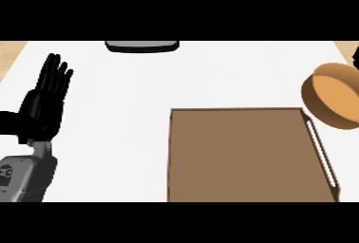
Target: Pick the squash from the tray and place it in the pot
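Observation:
A brown rectangular tray [238, 190] with a pale handle bar [324, 152] on its right side lies at the lower middle and right of the white counter. Nothing shows on its surface, and no squash is visible anywhere. An orange-brown round pot [329, 102] stands just beyond the tray's far right corner, cut off by the right edge; its inside looks bare. My left hand [43, 102] rests open at the far left, fingers straight and pointing up, well away from the tray. A small black shape I cannot identify shows at the right edge above the pot.
A dark grey, flat object [142, 46] sits at the counter's far edge, top centre. A small black shape [354, 58] shows at the right edge above the pot; what it is I cannot tell. White counter [119, 118] lies between my left hand and the tray.

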`<action>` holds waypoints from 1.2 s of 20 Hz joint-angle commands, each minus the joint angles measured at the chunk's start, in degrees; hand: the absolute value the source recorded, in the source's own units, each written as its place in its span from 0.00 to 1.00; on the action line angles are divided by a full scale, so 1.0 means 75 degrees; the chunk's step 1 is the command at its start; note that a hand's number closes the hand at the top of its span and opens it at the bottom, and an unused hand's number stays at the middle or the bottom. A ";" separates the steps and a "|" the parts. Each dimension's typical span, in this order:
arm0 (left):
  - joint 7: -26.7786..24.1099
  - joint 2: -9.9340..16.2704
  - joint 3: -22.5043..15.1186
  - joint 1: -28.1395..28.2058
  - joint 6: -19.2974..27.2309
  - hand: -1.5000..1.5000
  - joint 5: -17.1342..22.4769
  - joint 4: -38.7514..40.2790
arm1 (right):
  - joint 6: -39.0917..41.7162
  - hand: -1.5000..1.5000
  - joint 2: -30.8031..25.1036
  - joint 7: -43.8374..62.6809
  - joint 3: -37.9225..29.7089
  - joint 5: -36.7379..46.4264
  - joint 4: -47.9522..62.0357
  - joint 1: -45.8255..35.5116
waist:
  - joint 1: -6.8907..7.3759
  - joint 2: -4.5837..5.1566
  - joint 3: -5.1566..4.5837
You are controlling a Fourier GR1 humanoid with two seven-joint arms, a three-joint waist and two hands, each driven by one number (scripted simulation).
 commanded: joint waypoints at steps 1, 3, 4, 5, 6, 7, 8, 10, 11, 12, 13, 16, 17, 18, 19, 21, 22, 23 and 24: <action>-0.0149 -0.0193 0.0016 -0.0129 -0.0040 0.50 -0.0166 0.0262 | -0.0273 1.00 -0.0288 -0.0962 -0.0704 -0.0666 0.0276 0.0568 | 0.0055 0.0018 -0.0002; 0.0403 0.0026 0.0152 -0.0028 -0.0043 0.50 -0.0054 -0.0324 | -0.0943 1.00 -0.0277 -0.1514 -0.0925 -0.0695 0.0718 0.0928 | 0.0090 0.0014 0.0000; 0.0292 -0.0176 -0.0162 0.0048 0.0089 0.50 -0.0260 -0.0491 | -0.1263 1.00 -0.0528 -0.2130 -0.1185 -0.0840 0.1402 0.1062 | 0.0103 0.0024 0.0005; 0.0103 -0.0156 0.0101 0.0034 -0.0136 0.50 -0.0162 -0.0119 | -0.1270 1.00 -0.0263 -0.1875 -0.1012 -0.0664 0.0965 0.1232 | 0.0082 0.0018 -0.0002; 0.0238 -0.0238 -0.0017 0.0030 0.0067 0.50 -0.0370 -0.0404 | -0.0966 1.00 -0.0621 -0.2033 -0.1169 -0.0808 0.1427 0.0825 | 0.0105 0.0018 -0.0002; -0.0099 -0.0431 -0.0181 0.0109 0.0008 0.50 -0.0431 -0.0122 | -0.1302 1.00 -0.0859 -0.2493 -0.1369 -0.0927 0.2360 0.0381 | 0.0140 0.0037 -0.0001; 0.0024 -0.0433 0.0011 0.0000 0.0103 0.50 -0.0325 -0.0094 | -0.1607 1.00 -0.0622 -0.2810 -0.1440 -0.1047 0.2184 0.1112 | 0.0098 0.0030 0.0001; -0.0062 -0.0599 -0.0180 0.0280 0.0117 0.50 -0.0620 -0.0214 | -0.1498 1.00 -0.0723 -0.2601 -0.1373 -0.0931 0.2599 0.0526 | 0.0122 0.0024 -0.0003; 0.0036 -0.0473 -0.0038 -0.0201 -0.0076 0.50 -0.0398 0.0132 | -0.1855 1.00 -0.0884 -0.2973 -0.1313 -0.0710 0.3723 0.0140 | 0.0167 0.0054 0.0000; -0.0060 -0.0344 0.0124 0.0037 -0.0257 0.50 -0.0340 -0.0124 | -0.1736 1.00 -0.0588 -0.2762 -0.1287 -0.0832 0.3193 0.0585 | 0.0127 0.0027 -0.0003; 0.0072 -0.0334 0.0199 0.0034 -0.0268 0.50 -0.0244 -0.0037 | -0.1529 1.00 -0.0788 -0.2884 -0.1265 -0.0852 0.3755 0.0226 | 0.0157 0.0036 -0.0002; -0.0032 -0.0440 -0.0027 0.0133 -0.0326 0.50 -0.0309 -0.0128 | -0.1190 1.00 -0.0700 -0.3065 -0.1794 -0.1643 0.4714 -0.0100 | 0.0219 0.0064 0.0004; 0.0435 -0.0256 0.0123 -0.0162 -0.0114 0.50 -0.0346 -0.0318 | -0.0973 1.00 -0.0464 -0.2906 -0.1829 -0.1848 0.4514 0.0097 | 0.0163 0.0035 0.0005; 0.0490 -0.0364 0.0032 -0.0326 -0.0012 0.50 -0.0414 -0.0319 | -0.1206 0.00 -0.0219 -0.3177 -0.1953 -0.2110 0.4688 0.0104 | 0.0156 0.0043 0.0009; -0.0025 -0.0217 0.0322 0.0432 -0.0435 0.50 -0.0148 -0.0259 | -0.0806 0.00 -0.0586 -0.3375 -0.2123 -0.2322 0.4787 0.0171 | 0.0168 0.0030 0.0000; 0.0545 -0.0457 0.0004 -0.0251 0.0085 0.50 -0.0515 -0.0380 | -0.0627 0.00 -0.0479 -0.3677 -0.2041 -0.2538 0.5277 -0.0244 | 0.0173 0.0035 0.0005; 0.0053 -0.0539 0.0122 -0.0412 -0.0100 0.50 -0.0483 0.0267 | -0.0636 0.00 -0.0619 -0.4108 -0.1990 -0.2558 0.5590 -0.0340 | 0.0145 0.0053 0.0001; -0.0178 -0.0416 0.0333 -0.0100 -0.0430 0.50 -0.0223 0.0211 | -0.0747 0.00 -0.0652 -0.4529 -0.1931 -0.2567 0.5725 -0.0363 | 0.0176 0.0051 0.0000; 0.0020 -0.0610 0.0050 -0.0243 -0.0080 0.50 -0.0565 0.0114 | -0.0987 0.00 -0.0321 -0.4651 -0.1920 -0.2655 0.5745 -0.0280 | 0.0159 0.0045 0.0003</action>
